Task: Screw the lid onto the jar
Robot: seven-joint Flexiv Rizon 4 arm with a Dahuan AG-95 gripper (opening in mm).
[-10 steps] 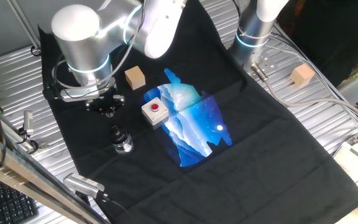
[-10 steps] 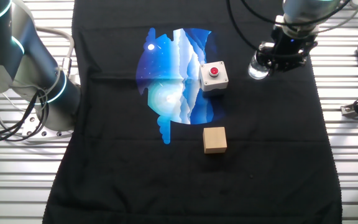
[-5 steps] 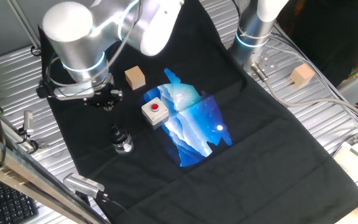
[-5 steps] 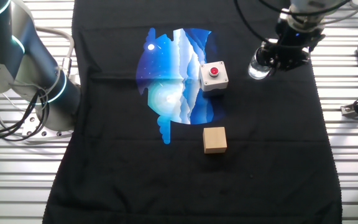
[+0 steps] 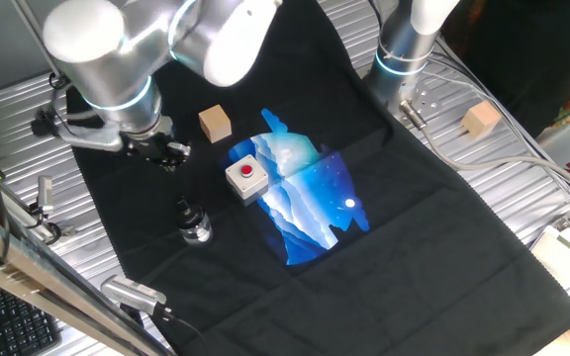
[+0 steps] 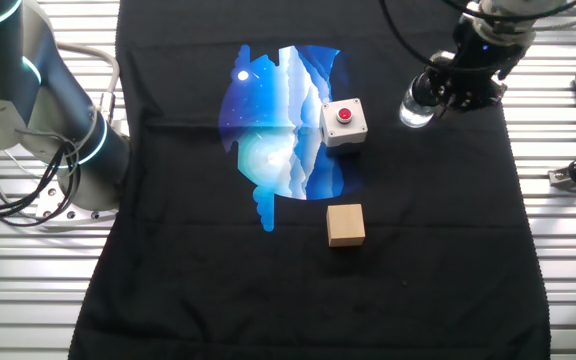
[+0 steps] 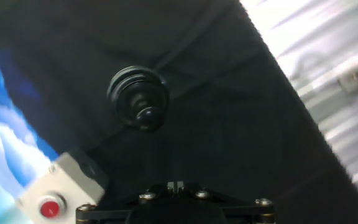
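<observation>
Hand view shows the lid [image 7: 138, 98] sitting on the jar [image 5: 195, 226], left of centre on the black cloth [image 7: 229, 124], so I judge the screwing finished. My gripper [image 5: 162, 150] hangs apart above it; its fingers are closed, holding nothing.

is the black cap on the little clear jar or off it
On. The small round black screw cap sits atop the short clear jar, which stands upright on the black cloth; how tightly, cannot tell.

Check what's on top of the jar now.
The black lid sits on top of the jar, which stands on the black cloth. The claw is off to the side. The lid covers the jar's mouth and hides the thread engagement.
</observation>
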